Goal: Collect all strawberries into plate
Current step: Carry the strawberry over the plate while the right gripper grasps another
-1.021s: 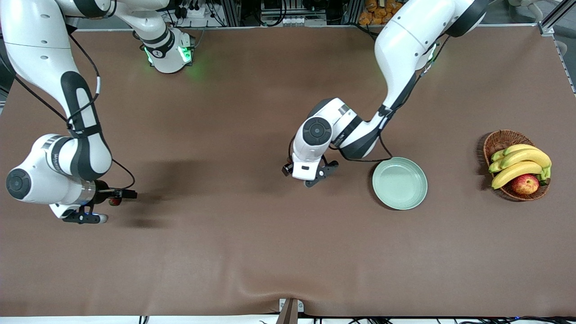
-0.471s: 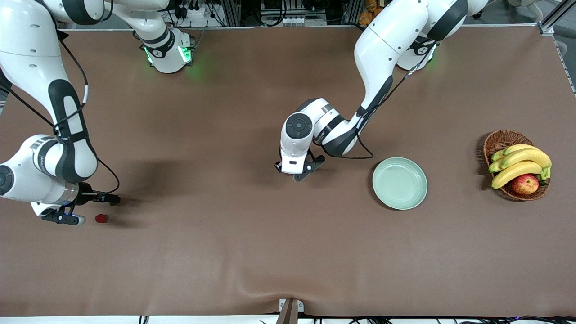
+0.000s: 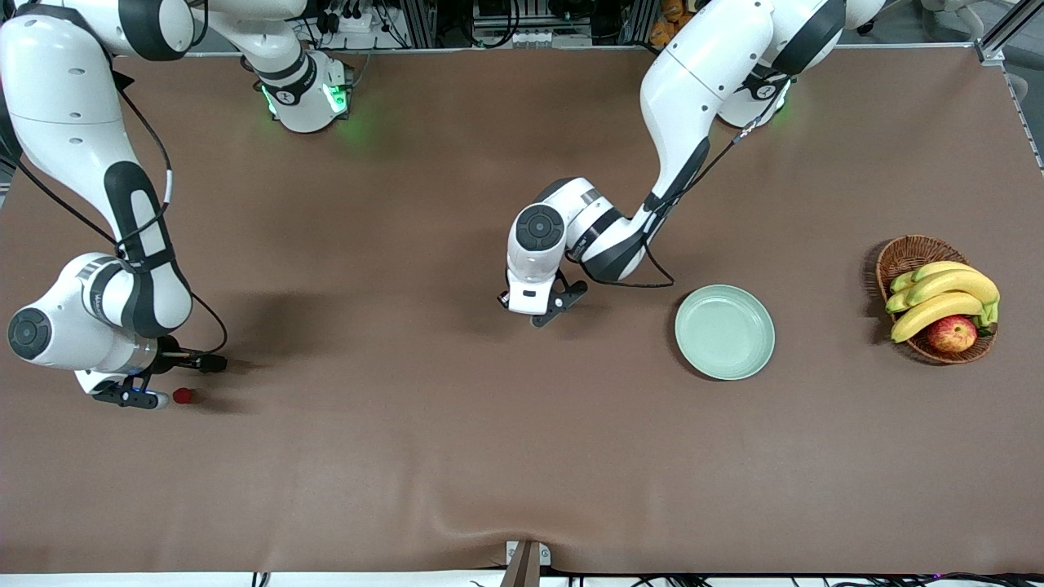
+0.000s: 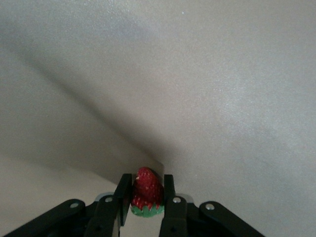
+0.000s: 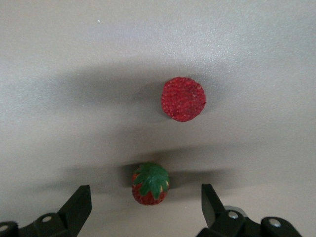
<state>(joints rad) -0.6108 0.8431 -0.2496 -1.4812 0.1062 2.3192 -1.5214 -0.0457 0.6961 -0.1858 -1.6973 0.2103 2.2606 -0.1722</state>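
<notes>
My left gripper (image 3: 532, 313) is over the middle of the table, apart from the plate (image 3: 724, 332) toward the right arm's end. In the left wrist view it (image 4: 147, 180) is shut on a red strawberry (image 4: 147, 191) with a green cap. The pale green plate is empty. My right gripper (image 3: 163, 381) is low at the right arm's end of the table. In the right wrist view it (image 5: 145, 193) is open around a strawberry (image 5: 150, 183) lying on the cloth. A second strawberry (image 5: 183, 98) lies apart, outside the fingers. One strawberry (image 3: 183, 395) shows beside this gripper in the front view.
A wicker basket (image 3: 905, 254) with bananas (image 3: 938, 297) and an apple (image 3: 951, 333) stands at the left arm's end, past the plate. A brown cloth (image 3: 457, 456) covers the table, with a wrinkle near its front edge.
My left gripper has moved away from the plate toward the right arm's end. My right gripper swung outward, then came partly back, and a strawberry beside it came into view.
</notes>
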